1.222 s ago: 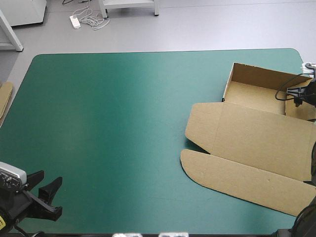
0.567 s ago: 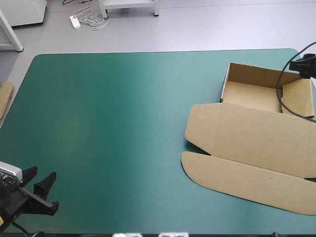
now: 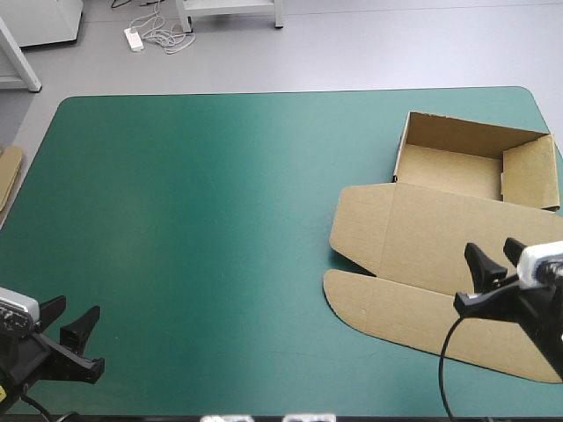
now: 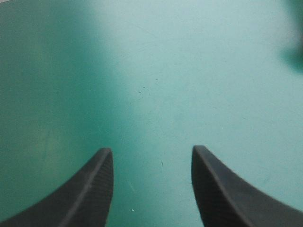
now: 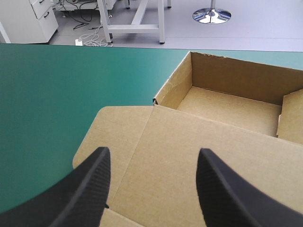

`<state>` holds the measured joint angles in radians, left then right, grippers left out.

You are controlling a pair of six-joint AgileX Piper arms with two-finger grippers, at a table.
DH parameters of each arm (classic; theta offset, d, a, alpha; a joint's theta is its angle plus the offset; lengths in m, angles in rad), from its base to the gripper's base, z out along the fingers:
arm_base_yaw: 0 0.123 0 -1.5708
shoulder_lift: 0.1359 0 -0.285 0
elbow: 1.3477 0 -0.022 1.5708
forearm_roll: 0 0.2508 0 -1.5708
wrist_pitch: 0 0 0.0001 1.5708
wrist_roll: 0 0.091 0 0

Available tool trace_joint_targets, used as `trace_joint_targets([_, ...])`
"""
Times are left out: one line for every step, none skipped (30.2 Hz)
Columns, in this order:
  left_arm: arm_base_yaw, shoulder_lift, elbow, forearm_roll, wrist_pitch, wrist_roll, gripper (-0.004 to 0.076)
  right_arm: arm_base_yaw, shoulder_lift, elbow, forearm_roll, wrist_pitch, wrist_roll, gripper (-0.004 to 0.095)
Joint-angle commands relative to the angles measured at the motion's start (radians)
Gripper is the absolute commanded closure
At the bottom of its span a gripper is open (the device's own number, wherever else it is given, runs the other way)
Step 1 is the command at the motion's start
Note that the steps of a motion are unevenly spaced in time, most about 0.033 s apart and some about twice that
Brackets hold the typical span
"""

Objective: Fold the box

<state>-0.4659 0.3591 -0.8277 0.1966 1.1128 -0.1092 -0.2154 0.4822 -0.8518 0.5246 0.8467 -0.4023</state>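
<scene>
The box [image 3: 440,237] lies on the right side of the table as an open tray [image 3: 449,167] at the far right, with its lid [image 3: 457,242] flat toward the near edge and the rounded front flap [image 3: 387,308] nearest. Most walls are up. The right-hand wall panel [image 3: 530,171] looks tilted and may not be tucked, and the lid and its flaps have yet to be folded.

The right gripper [image 3: 493,257] hovers over the near part of the lid, fingers apart and holding nothing. From there it would need to reach across the lid to the far right panel and press it home without dragging the lid.

The left gripper [image 3: 70,318] sits at the near left corner over bare teal-green cover [image 3: 220,220], also spread and empty, well apart from the box. A spare board edge [image 3: 9,176] shows at the table's left edge. Nothing blocks the way.
</scene>
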Motion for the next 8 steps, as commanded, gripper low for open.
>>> trace_joint_targets([-0.008,0.008,-0.022,0.010,-0.086,-0.009,0.0356,0.004,-0.068,0.044,0.059,-0.056,-0.028,0.0405])
trace_joint_targets([-0.008,0.008,-0.022,0.010,-0.091,-0.009,0.0356,0.004,-0.088,0.063,0.076,-0.053,-0.035,0.0405])
trace_joint_targets([-0.008,0.007,-0.022,0.010,-0.099,-0.011,0.0356,0.004,-0.104,0.082,0.091,-0.051,-0.046,0.0405])
trace_joint_targets([-0.008,0.006,-0.018,0.010,-0.115,-0.013,0.0356,0.004,-0.124,0.102,0.108,-0.049,-0.064,0.0410])
trace_joint_targets([-0.008,0.001,-0.010,0.010,-0.139,-0.013,0.0356,0.004,-0.142,0.125,0.126,-0.049,-0.080,0.0421])
trace_joint_targets([-0.008,-0.007,0.000,0.010,-0.158,-0.013,0.0356,0.004,-0.154,0.145,0.146,-0.051,-0.095,0.0427])
trace_joint_targets([-0.008,-0.011,0.017,0.008,-0.181,-0.013,0.0356,0.004,-0.162,0.174,0.173,-0.051,-0.115,0.0434])
trace_joint_targets([-0.008,-0.017,0.037,0.005,-0.199,-0.018,0.0356,0.004,-0.170,0.205,0.198,-0.051,-0.127,0.0439])
